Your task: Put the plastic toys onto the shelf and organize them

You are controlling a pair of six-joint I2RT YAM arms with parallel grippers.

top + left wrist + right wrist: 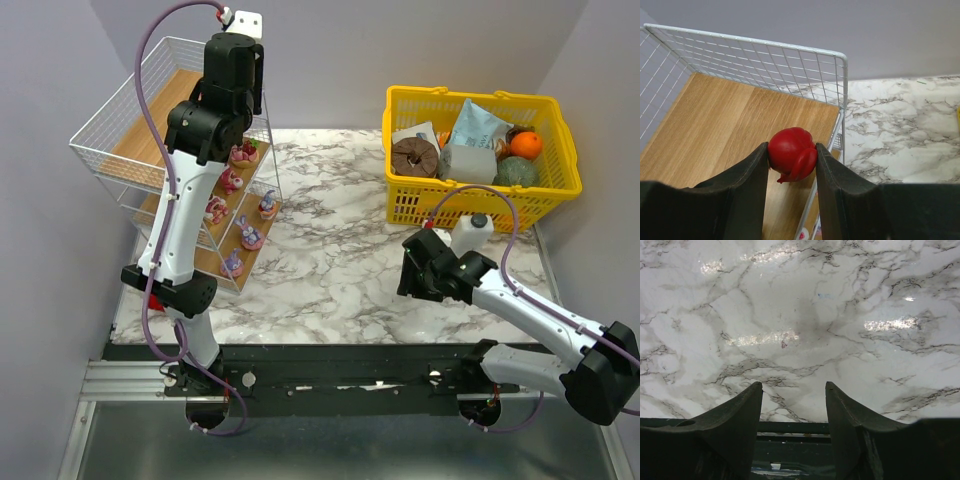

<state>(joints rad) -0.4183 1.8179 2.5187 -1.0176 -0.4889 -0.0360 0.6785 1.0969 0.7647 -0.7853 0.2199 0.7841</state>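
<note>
The white wire shelf (105,150) with wooden boards stands at the far left. My left gripper (238,80) hangs over its top tier. In the left wrist view the gripper (792,148) is shut on a small red toy (790,152), held just above the top board (715,130) near its right rim. Several pink and purple figurines (250,235) sit on the lower tiers, one (244,153) near the top. My right gripper (408,272) is open and empty over the marble table (800,315), near its front edge.
A yellow basket (480,205) full of groceries stands at the far right. A white bottle (472,235) stands just in front of it, close to my right arm. The shelf's wire back wall (765,55) rises behind the top board.
</note>
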